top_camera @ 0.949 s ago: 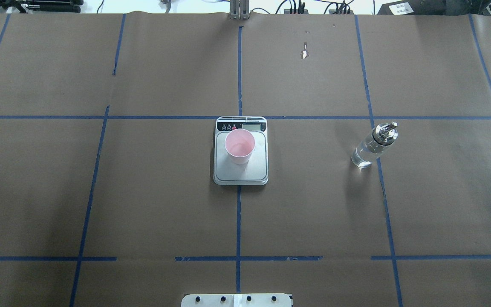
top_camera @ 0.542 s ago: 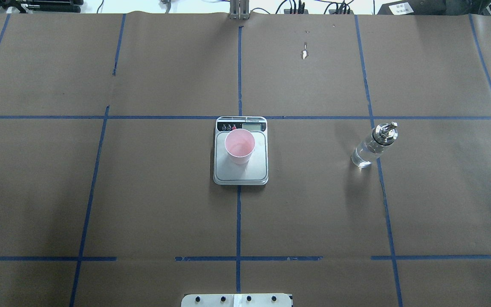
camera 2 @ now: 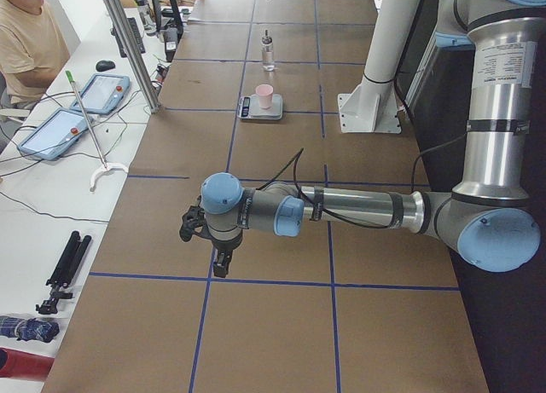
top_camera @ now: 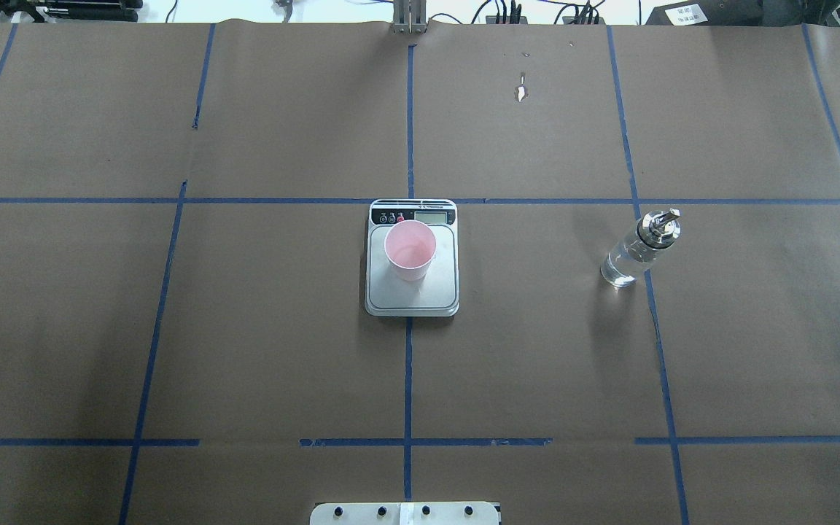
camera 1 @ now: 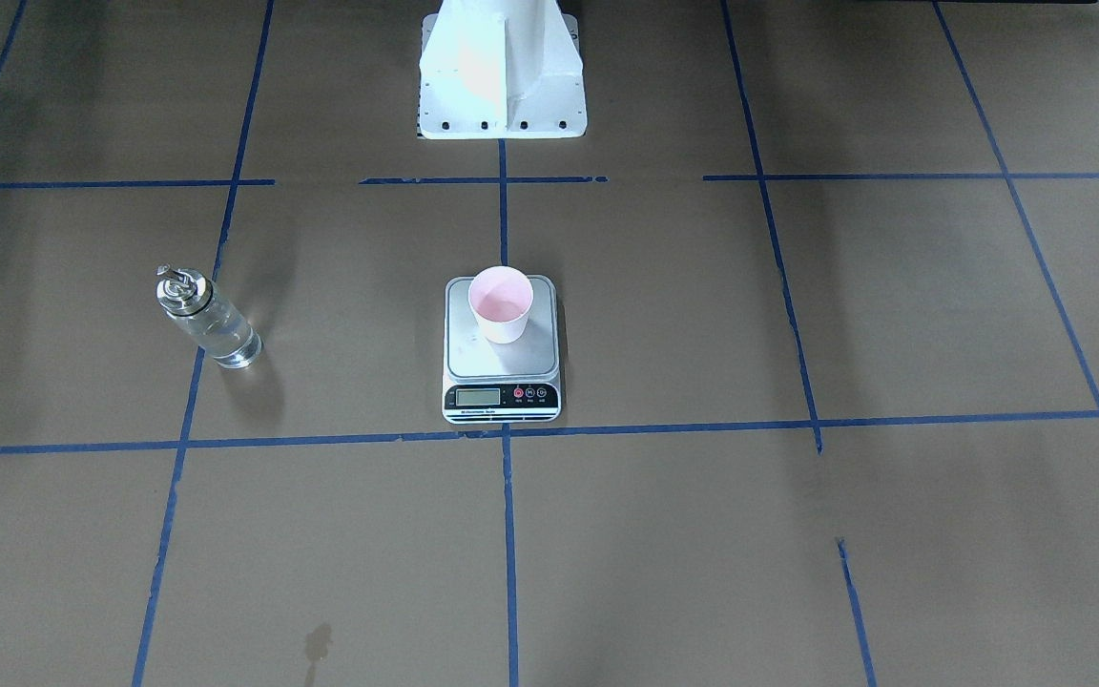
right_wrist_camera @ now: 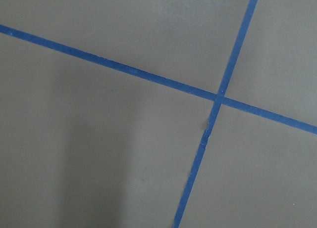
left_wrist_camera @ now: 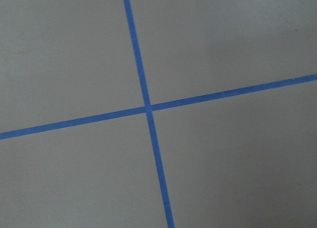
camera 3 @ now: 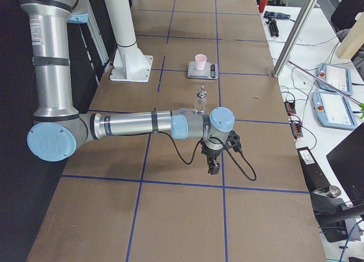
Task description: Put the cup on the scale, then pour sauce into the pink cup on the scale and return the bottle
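**Left end effector [camera 2: 220, 265] and right end effector [camera 3: 214, 166] hang clear of the things; nothing on the worktop has moved**

We see both end effectors only from the table's ends. From there we cannot tell whether their fingers are spread or pressed together. Neither is pinching anything. Each hangs over bare brown worktop [top_camera: 245, 328], well apart from the things in the middle, and each wrist camera shows only paper and a crossing of blue tape [left_wrist_camera: 147, 108].

The scale [top_camera: 438, 288] sits at the centre, on the middle tape line. The bottle [top_camera: 635, 251] stands upright on the robot's right, on a tape line and well apart from the scale. The cup [top_camera: 410, 251] stands upright on the scale's platform, towards the display end and inside its edges. The sauce [top_camera: 620, 266] shows clear in the lower part of the bottle. We cannot tell whether any of it lies in the cup, and the display is too small to read.

Against the overhead views from a moment earlier we find no difference. Scale, bottle and cup all hold the same spots, and no arm has entered that view.

We judge the cup step done. With the bottle set down and both arms away, either the pour and return are finished or the pour has yet to begin.
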Controlling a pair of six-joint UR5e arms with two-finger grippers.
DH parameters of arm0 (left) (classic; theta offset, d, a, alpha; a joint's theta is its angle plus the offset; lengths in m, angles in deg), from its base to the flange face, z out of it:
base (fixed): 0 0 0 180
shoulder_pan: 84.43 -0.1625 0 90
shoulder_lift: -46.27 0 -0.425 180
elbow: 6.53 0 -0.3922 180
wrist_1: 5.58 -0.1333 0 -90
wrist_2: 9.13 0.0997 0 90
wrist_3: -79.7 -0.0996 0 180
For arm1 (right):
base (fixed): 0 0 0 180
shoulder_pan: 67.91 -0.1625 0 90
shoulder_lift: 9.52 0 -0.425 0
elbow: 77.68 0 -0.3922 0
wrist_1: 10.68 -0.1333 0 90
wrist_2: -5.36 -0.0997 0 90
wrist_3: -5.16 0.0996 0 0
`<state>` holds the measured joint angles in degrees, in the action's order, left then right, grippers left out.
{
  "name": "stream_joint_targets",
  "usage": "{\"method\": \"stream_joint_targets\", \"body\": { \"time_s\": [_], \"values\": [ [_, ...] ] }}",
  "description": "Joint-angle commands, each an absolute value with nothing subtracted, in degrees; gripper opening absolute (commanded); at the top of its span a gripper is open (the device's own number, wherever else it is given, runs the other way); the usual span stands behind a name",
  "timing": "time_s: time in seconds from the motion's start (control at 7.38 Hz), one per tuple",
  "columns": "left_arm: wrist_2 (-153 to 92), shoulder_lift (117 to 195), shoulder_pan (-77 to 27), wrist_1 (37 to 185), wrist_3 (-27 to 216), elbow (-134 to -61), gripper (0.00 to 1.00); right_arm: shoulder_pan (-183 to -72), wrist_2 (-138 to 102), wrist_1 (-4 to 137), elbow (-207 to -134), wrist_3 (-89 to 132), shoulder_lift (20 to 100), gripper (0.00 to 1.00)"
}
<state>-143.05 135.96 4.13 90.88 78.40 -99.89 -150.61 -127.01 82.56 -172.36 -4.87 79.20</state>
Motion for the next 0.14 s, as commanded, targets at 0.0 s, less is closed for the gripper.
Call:
{"method": "stream_joint_targets", "body": {
  "time_s": [0.0],
  "values": [
    [-142.5, 136.3, 4.7, 90.4, 78.8, -100.5, 1.0, -150.6, -127.0, 82.6, -172.4, -4.8, 79.2, 1.0]
  ]
}}
